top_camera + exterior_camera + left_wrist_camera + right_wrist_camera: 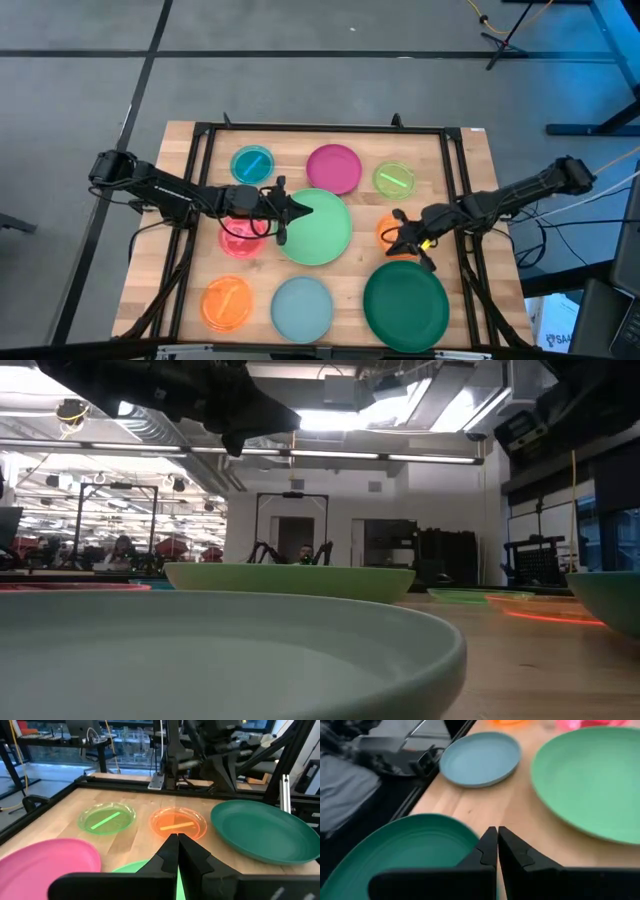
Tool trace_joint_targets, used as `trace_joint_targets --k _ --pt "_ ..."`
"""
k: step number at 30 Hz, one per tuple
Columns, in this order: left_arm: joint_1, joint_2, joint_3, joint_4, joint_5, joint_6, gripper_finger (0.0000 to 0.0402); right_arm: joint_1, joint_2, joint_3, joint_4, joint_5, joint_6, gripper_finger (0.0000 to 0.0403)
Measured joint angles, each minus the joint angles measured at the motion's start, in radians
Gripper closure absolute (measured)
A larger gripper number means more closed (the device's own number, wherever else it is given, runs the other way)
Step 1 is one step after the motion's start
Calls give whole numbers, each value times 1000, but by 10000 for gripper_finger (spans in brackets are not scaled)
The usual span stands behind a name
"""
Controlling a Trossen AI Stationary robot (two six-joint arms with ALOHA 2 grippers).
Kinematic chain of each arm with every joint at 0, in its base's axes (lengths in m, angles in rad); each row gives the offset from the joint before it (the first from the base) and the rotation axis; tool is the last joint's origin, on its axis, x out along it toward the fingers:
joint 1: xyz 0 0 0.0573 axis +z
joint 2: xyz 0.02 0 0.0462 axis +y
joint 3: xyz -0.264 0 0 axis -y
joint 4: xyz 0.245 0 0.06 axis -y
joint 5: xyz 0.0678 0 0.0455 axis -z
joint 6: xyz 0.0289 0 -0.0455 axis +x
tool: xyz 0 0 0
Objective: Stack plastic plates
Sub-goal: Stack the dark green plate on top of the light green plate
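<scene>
Pale plate's rim [300, 622] fills foreground — mint green plate [290, 579] behind.

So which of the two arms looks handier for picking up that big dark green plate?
Probably the right. The right gripper, fingers shut, hovers just beyond the dark green plate's far rim. The left gripper, also shut, sits over the mint green plate, farther away.

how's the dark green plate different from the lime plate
The dark green plate is large and opaque; the lime plate is small and translucent, with a bright bar showing across its middle. The dark green plate lies at the table's near edge by the right pincer; the lime plate lies in the far row beside the magenta plate. Both are round and lie alone, unstacked.
</scene>
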Motion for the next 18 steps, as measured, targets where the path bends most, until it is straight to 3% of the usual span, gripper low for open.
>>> trace_joint_targets --k 8,18 --pt "0 0 0 13 0 3 401 29 89 7 -28 -6 119 375" --pt "1 0 0 13 0 3 401 28 174 7 -161 -6 151 235"
